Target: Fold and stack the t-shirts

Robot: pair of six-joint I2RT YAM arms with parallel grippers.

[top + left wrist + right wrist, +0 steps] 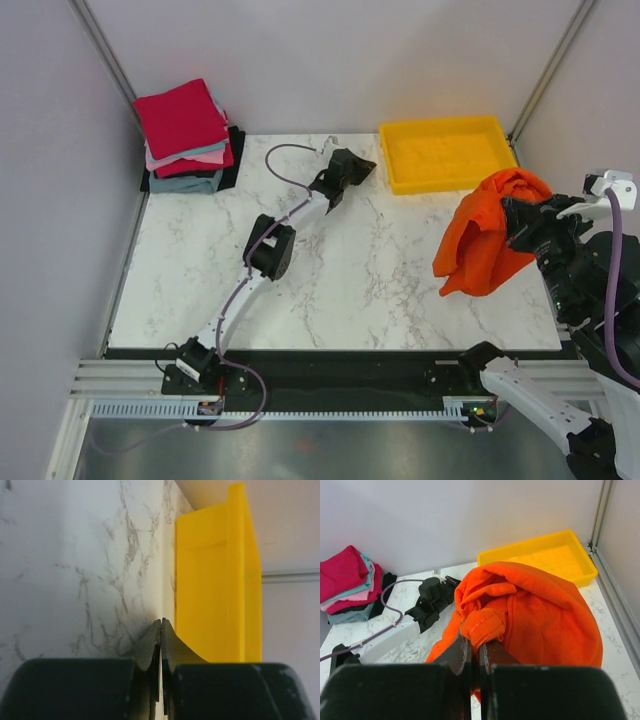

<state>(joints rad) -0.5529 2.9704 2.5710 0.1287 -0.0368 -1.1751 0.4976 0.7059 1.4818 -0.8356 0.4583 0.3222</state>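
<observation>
One orange-red t-shirt (487,240) hangs bunched below the right jaws, which clamp a seam. Left jaws closed, empty, just beside the yellow tray (440,128). Folded stack (185,125) well left of both. Step, likely: fetching; next, spread it flat on the counter (380,280).

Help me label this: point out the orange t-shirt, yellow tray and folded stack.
orange t-shirt (478,245): top view, hanging cloth's middle.
yellow tray (452,179): top view, near rim.
folded stack (182,118): top view, crimson top shirt.

one orange t-shirt (490,235), one stack (185,135), one tray (445,155)
</observation>
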